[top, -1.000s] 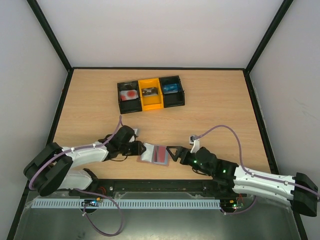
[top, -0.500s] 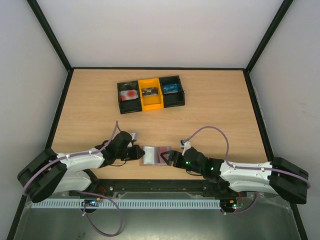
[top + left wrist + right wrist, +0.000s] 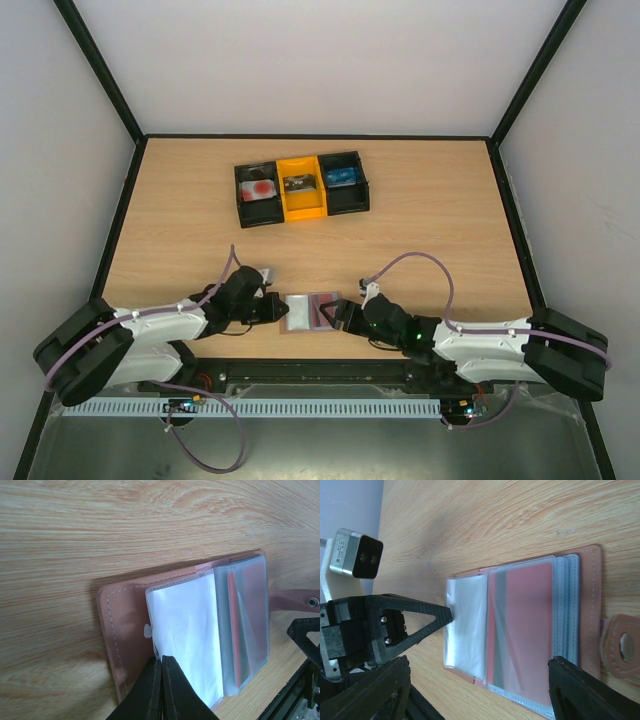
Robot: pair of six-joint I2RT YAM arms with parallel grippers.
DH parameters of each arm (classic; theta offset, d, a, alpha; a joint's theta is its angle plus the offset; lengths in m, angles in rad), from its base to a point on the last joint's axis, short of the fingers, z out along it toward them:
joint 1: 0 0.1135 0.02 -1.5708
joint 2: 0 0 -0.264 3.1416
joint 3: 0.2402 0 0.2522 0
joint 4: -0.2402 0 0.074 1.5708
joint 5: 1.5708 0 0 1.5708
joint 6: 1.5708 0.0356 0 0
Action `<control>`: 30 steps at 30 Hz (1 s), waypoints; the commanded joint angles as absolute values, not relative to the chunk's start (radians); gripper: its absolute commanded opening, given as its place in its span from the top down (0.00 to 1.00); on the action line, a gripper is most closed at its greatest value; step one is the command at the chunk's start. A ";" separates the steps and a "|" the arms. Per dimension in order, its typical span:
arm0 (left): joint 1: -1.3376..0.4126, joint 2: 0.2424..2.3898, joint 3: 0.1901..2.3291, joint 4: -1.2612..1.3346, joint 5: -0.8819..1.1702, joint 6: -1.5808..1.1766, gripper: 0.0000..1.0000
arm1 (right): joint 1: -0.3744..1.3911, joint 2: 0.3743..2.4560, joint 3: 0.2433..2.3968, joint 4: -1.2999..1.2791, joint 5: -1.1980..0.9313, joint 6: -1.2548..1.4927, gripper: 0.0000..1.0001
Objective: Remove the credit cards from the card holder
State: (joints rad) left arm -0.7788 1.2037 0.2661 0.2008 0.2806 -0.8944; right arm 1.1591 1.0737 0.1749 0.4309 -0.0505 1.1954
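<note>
The pinkish-brown, stitched card holder (image 3: 310,311) lies open on the wood-grain desk (image 3: 420,240), with a flat red card (image 3: 520,630) showing through its clear plastic pockets. The left claw (image 3: 161,661) is pinched tight on the edge of a frosted sleeve (image 3: 187,630). The right claw (image 3: 342,315) gapes wide at the holder's snap-strap side, gripping nothing.

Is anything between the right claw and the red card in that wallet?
Only the clear sleeve covering the red card. Otherwise nothing visible lies between it and the open right gripper, above the card holder's right half.
</note>
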 commanded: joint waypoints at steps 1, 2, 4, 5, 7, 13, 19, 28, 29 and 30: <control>-0.790 1.187 0.252 0.227 0.282 -0.908 0.97 | 1.166 1.114 0.194 0.491 -0.022 1.211 0.27; -0.792 1.186 0.252 0.227 0.281 -0.909 0.97 | 1.166 1.129 0.196 0.498 -0.024 1.211 0.26; -0.795 1.186 0.251 0.228 0.279 -0.911 0.97 | 1.166 1.160 0.199 0.520 -0.037 1.213 0.27; -0.796 1.185 0.250 0.227 0.278 -0.912 0.97 | 1.166 1.175 0.200 0.535 -0.044 1.216 0.27; -0.797 1.186 0.247 0.230 0.276 -0.914 0.97 | 1.167 1.204 0.203 0.554 -0.049 1.219 0.28; -0.801 1.197 0.240 0.240 0.275 -0.918 0.97 | 1.166 1.267 0.206 0.577 -0.047 1.225 0.30; -0.805 1.198 0.237 0.250 0.274 -0.923 0.97 | 1.166 1.266 0.206 0.586 -0.051 1.226 0.30; -0.806 1.209 0.235 0.253 0.270 -0.922 0.97 | 1.166 1.230 0.223 0.590 -0.071 1.215 0.30; -0.806 1.210 0.234 0.254 0.270 -0.922 0.97 | 1.166 1.229 0.226 0.593 -0.077 1.214 0.30; -0.806 1.212 0.233 0.256 0.270 -0.922 0.97 | 1.166 1.229 0.229 0.595 -0.081 1.211 0.30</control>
State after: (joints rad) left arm -0.7982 1.2003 0.2466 0.2363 0.2764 -0.9218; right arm 1.1591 1.2457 0.1951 0.5705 -0.0734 1.2171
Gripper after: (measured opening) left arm 0.031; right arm 0.701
